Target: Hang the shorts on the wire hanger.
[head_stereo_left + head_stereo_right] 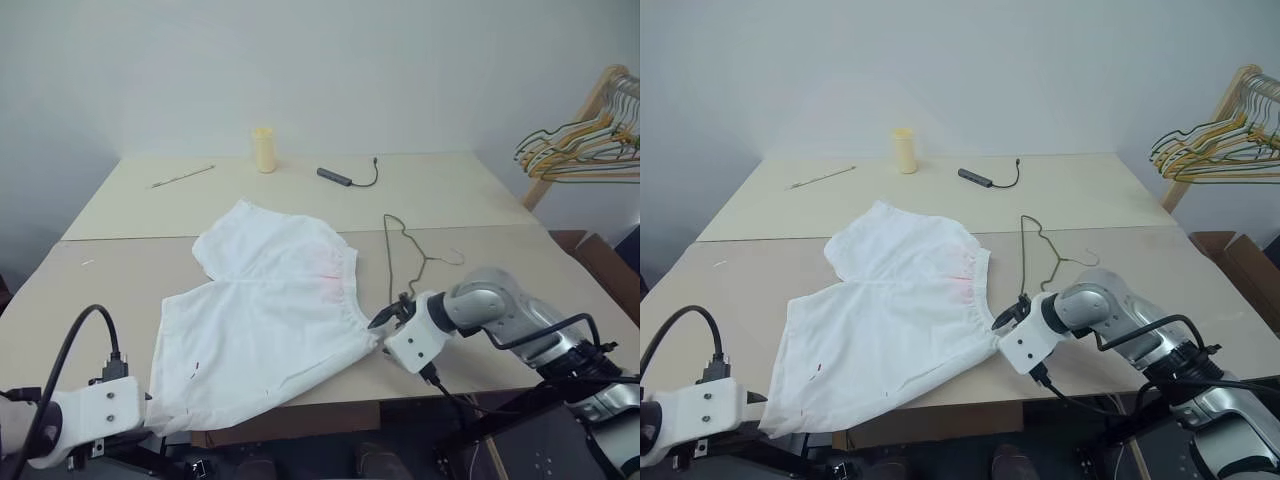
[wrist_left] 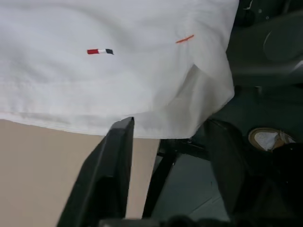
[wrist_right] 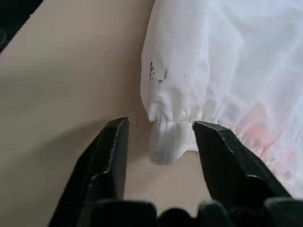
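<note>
The white shorts [image 1: 270,310] lie spread flat on the near table, waistband to the right, and one leg hem hangs over the front edge. To the right of the waistband, the thin dark wire hanger [image 1: 398,250] lies flat on the table. My right gripper [image 3: 161,125] is open and points down at the near end of the gathered waistband [image 3: 165,137], which sits loose between its fingers [image 1: 385,316]. At the table's front left corner my left gripper [image 2: 170,125] is open just short of the overhanging hem [image 2: 189,113], holding nothing.
On the far table stand a yellow cup [image 1: 264,149], a dark adapter with its cable [image 1: 336,177] and a thin rod [image 1: 183,176]. A wooden rack with yellow and grey hangers [image 1: 585,145] stands at the right, with a cardboard box [image 1: 600,265] below it.
</note>
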Available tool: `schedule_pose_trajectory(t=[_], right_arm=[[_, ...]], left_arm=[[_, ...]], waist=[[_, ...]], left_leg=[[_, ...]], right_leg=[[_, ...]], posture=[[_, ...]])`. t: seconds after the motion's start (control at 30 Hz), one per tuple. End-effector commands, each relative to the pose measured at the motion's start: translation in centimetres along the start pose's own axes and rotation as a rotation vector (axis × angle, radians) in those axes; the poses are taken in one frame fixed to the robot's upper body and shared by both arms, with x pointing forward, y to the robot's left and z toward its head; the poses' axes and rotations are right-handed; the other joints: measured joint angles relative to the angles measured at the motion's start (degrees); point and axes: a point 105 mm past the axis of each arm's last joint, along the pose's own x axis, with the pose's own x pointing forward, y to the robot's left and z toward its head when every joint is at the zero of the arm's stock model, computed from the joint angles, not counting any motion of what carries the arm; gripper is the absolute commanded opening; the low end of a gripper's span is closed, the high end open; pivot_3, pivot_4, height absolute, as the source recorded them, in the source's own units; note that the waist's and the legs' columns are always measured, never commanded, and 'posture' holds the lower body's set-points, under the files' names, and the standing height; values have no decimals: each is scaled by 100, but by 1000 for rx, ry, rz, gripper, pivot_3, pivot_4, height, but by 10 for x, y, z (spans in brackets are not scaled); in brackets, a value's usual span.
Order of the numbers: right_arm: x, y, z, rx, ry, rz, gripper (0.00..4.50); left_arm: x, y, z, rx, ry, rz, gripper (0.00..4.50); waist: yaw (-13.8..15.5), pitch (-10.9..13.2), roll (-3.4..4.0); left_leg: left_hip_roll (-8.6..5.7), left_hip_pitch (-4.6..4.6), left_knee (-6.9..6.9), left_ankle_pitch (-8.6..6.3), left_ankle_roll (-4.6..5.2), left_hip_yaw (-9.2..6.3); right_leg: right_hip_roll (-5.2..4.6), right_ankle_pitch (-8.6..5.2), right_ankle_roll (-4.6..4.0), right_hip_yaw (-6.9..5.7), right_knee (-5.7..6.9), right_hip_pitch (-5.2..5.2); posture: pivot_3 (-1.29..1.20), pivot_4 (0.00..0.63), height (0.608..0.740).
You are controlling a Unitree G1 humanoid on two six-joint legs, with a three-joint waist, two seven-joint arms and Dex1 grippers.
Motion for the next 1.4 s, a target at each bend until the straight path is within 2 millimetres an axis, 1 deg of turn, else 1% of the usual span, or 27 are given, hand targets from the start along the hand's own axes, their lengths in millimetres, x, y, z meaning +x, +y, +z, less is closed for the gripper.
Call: schedule_pose_trajectory(t=[0.03,0.07,0.1,0.13,0.17,0.23,0.3,0.37,0.43,0.53,0.63,0.73,0.87,0.93,1.03,1.07,1.13,1.23,1.3,1.4], right_arm=[[-28,-21,-5,158,-12,-131,3918],[-33,-31,-14,222,21,-213,4307],[-38,-41,-26,294,68,-288,4500],[-41,-46,-33,337,103,-335,4500],[-43,-50,-38,382,114,-367,4500],[-39,-60,-55,596,128,-462,4500],[-30,-69,-71,808,142,-551,4500],[-22,-71,-77,919,148,-583,4500],[-12,-74,-82,1019,142,-612,4500],[5,-67,-90,1055,203,-603,4500],[11,-56,-97,1072,261,-589,4500],[5,-43,-105,1089,305,-593,4500],[-7,-29,-114,1112,342,-602,4500],[-15,-24,-118,1101,364,-609,4500],[-24,-31,-117,1107,337,-640,4500],[-26,-36,-113,1121,303,-653,4500],[-25,-56,-102,1185,182,-681,4500],[-14,-75,-91,1269,57,-675,4500],[-5,-83,-90,1328,10,-669,4500],[8,-88,-96,1392,11,-655,4500]], left_arm=[[-12,15,9,22,-34,49,3543],[-14,21,15,23,-70,69,3879],[-16,27,22,28,-105,89,4175],[-17,30,26,31,-127,99,4466],[-17,34,30,36,-144,112,4466],[-17,55,45,44,-223,213,4466],[-15,68,60,60,-293,262,4466],[-11,75,71,68,-332,276,4466],[-5,79,82,77,-373,278,4466],[5,82,95,102,-403,254,4466],[13,84,104,122,-420,236,4466],[19,87,109,144,-429,225,4466],[27,87,109,209,-408,179,4466],[27,90,109,225,-406,176,4466],[27,97,108,232,-406,190,4466],[28,97,108,235,-407,190,4466],[28,99,112,239,-425,197,4466],[30,99,118,239,-455,203,4466],[30,98,123,234,-479,202,4466],[29,93,130,220,-529,190,4466]], waist=[[2,1,1],[0,0,1],[-4,0,0],[-11,-1,-1],[-26,-1,-1],[-36,-2,-1],[-48,-4,-3],[-85,-4,0],[-125,-4,3],[-168,-4,3],[-218,-3,4],[-293,-3,4],[-374,-3,5],[-446,-3,5],[-523,-2,6],[-565,-2,6],[-675,-2,6],[-816,-1,7],[-848,-1,7],[-839,-1,7]], left_leg=[[0,1,0,0,0,0],[0,1,1,0,0,1],[2,3,1,0,0,0],[4,5,2,0,0,1],[5,8,3,-1,0,1],[6,9,4,-2,-2,5],[7,8,5,-2,-3,5],[7,6,5,-2,-3,4],[4,-8,5,-6,-10,1],[1,-23,4,-14,-18,-8],[-2,-30,4,-21,-20,-9],[-2,-33,4,-21,-20,-13],[-3,-25,7,-21,-20,-16],[-2,-21,10,-21,-20,-17],[-2,-18,13,-21,-20,-19],[-1,-17,14,-21,-20,-21],[0,-14,14,-21,-20,-24],[2,-15,14,-21,-20,-29],[3,-15,15,-21,-20,-37],[0,-19,14,-21,-20,-44]], right_leg=[[0,0,0,0,-1,0],[0,0,-1,0,1,0],[2,1,-1,0,1,1],[3,1,-1,0,6,1],[5,1,-1,-1,7,2],[6,2,-2,0,7,2],[10,5,-5,0,10,0],[12,22,-16,3,11,1],[13,49,-5,4,10,-6],[14,48,0,3,7,-14],[13,46,3,5,2,-18],[14,45,5,3,1,-20],[15,44,7,4,2,-10],[17,43,8,4,1,-6],[17,29,33,4,3,-2],[19,24,40,4,3,-2],[22,23,44,8,4,1],[25,28,44,15,7,1],[27,33,39,13,7,3],[24,46,18,8,2,4]], posture=[[18,0,740],[5,0,740],[1,0,740],[-6,0,740],[-6,0,740],[-21,0,740],[-30,0,740],[-39,0,740],[-53,0,740],[-62,0,740],[-74,0,740],[-87,0,740],[-97,0,740],[-101,0,740],[-107,0,740],[-110,0,740],[-113,0,740],[-109,0,740],[-107,0,740],[-95,0,740]])
